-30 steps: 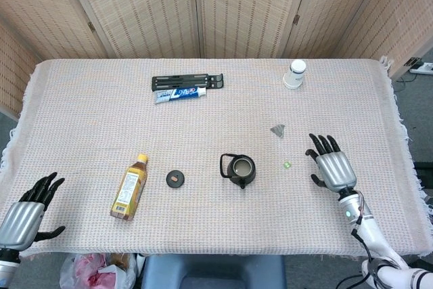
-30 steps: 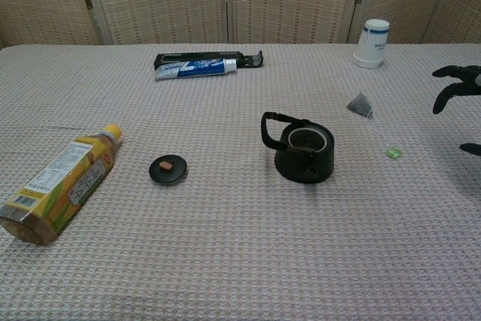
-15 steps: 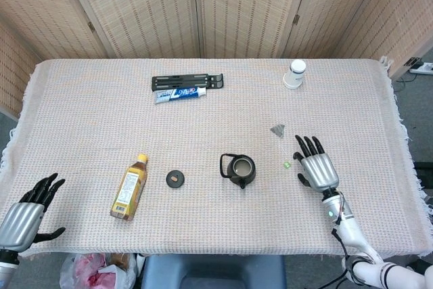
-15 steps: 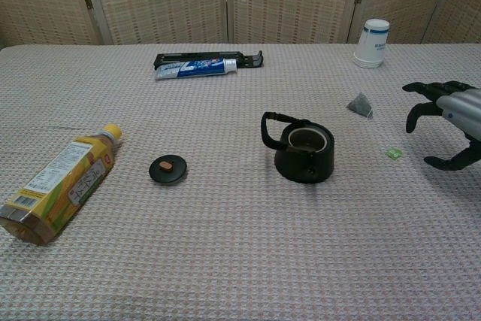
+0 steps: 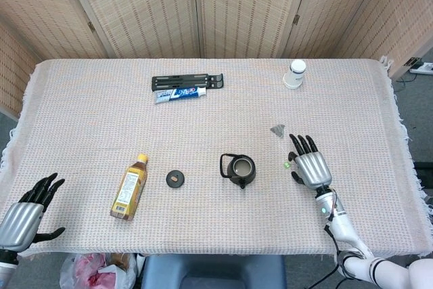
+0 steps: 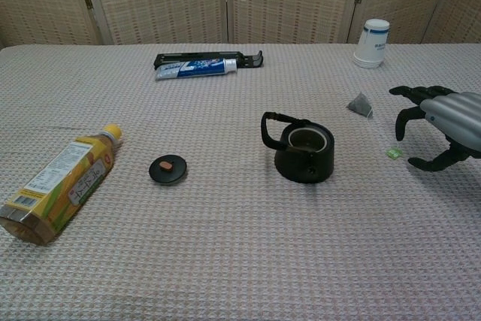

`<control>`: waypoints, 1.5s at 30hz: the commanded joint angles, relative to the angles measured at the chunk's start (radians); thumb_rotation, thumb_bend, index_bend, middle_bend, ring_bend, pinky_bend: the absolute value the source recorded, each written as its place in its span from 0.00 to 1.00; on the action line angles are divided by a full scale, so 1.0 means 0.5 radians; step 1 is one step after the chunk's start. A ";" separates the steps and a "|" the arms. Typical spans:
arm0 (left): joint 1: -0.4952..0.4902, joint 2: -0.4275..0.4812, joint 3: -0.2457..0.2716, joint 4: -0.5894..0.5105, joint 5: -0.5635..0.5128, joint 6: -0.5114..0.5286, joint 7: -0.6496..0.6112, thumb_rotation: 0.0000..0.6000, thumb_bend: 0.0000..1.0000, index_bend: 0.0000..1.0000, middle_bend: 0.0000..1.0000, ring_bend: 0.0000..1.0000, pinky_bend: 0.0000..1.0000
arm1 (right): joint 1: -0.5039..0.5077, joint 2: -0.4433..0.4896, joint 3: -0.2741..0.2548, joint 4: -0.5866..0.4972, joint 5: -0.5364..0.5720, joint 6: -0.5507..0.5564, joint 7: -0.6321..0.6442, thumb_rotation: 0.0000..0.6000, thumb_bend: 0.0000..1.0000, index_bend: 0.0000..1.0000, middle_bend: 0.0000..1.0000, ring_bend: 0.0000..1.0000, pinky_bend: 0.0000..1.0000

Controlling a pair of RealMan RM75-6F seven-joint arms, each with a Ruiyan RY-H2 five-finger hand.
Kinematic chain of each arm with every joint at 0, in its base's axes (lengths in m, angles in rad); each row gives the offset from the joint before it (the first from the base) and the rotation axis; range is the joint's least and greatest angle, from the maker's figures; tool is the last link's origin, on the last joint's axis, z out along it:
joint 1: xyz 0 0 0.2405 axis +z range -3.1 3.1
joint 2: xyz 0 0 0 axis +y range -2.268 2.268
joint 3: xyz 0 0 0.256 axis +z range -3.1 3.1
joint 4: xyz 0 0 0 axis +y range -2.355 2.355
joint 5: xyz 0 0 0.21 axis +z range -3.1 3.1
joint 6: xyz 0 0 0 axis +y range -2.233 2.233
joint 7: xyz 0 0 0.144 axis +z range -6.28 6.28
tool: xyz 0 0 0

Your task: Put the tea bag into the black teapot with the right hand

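Tea bag (image 5: 277, 130) lies on the bench (image 5: 81, 113), behind and to the right of the black teapot (image 5: 239, 170), apart from it. Left of the teapot: left hand (image 5: 26, 217) at the near bench edge, fingers apart, empty; a yellow bottle (image 5: 129, 187) on its side; the teapot lid (image 5: 175, 179). Right of the teapot: a small green tag (image 6: 394, 153); right hand (image 6: 442, 127) just beyond it, fingers spread and curved, holding nothing.

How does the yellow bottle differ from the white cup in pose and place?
The bottle lies on its side near the table's front left; the cup stands at the far right, seemingly upside down. The bottle is yellow with a printed label; the cup is white with a blue band. Both rest on the tablecloth, untouched by any hand.
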 commanded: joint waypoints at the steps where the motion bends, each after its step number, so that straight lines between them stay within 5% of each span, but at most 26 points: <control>1: -0.001 -0.001 -0.003 0.000 -0.005 -0.003 0.003 1.00 0.06 0.00 0.00 0.00 0.25 | 0.020 -0.012 0.015 0.023 0.020 -0.032 0.010 1.00 0.22 0.46 0.00 0.00 0.00; 45: 0.002 0.000 -0.010 0.025 0.006 0.015 -0.044 1.00 0.06 0.00 0.00 0.00 0.25 | 0.162 -0.021 0.046 -0.020 0.201 -0.275 -0.162 1.00 0.25 0.53 0.00 0.00 0.00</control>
